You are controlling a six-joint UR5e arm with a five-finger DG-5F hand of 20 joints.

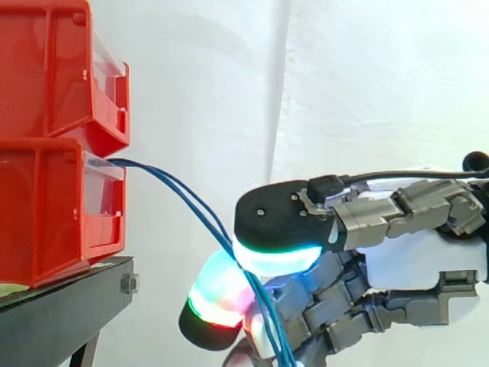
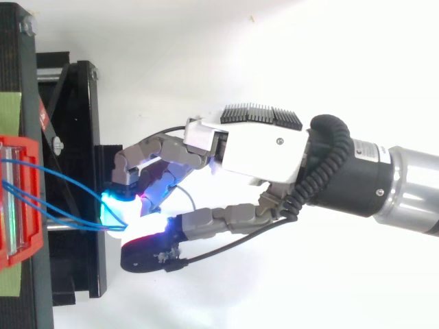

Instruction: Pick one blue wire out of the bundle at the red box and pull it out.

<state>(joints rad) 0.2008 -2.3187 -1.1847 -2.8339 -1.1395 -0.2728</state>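
Next to the black metal stand (image 1: 61,317) w/ the stacked red plastic boxes (image 1: 46,206) on it, we see the grey robot hand (image 2: 260,151) w/ its glowing fingertips (image 1: 275,256) pinching the thin blue wires (image 1: 183,195) that come out of the lower box's front & dip down.

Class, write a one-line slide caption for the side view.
The hand pinches blue wires trailing from the lower red bin on a black stand, before a white curtain.

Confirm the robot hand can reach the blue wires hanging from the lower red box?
Probably yes: the robot hand has its pads closed on the blue wires, clear of the red box, with nothing between.
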